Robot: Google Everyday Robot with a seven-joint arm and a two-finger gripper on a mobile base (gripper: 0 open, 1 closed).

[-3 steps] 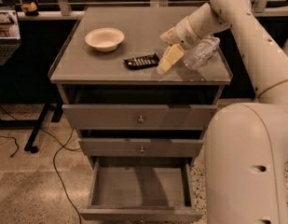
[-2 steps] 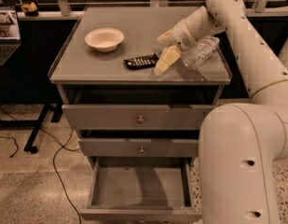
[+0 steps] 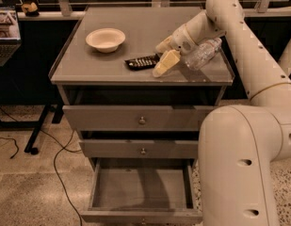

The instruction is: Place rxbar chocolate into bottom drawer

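Chocolate bar (image 3: 142,61): lay flat on the counter (image 3: 88,65), near the front edge, about midway along. Dark wrapper, long side across the view. Not lifted, not held.

Hand (image 3: 163,46): hovered just right of and above the bar, low over the counter. Wide open. Could not tell whether it was closing, or whether anything was held. Had shifted slightly left, toward the bar, since a second before; bar itself unmoved in that time. Judged to mean an approach under way, with the grasp not yet made and all carrying to the drawer left to do.

Hand's finger: pale yellow, just beside the bar's right end; touching or not, impossible to say.

Bottle (image 3: 201,54): lay on its side behind the hand, near the right edge.

Bowl (image 3: 105,39): stood well left of the bar, clear of the approach.

Bottom drawer (image 3: 140,187): pulled out, floor bare, side walls low. Ample room for a drop from above. Upper two drawers shut, so no overhang beyond the counter's front edge.
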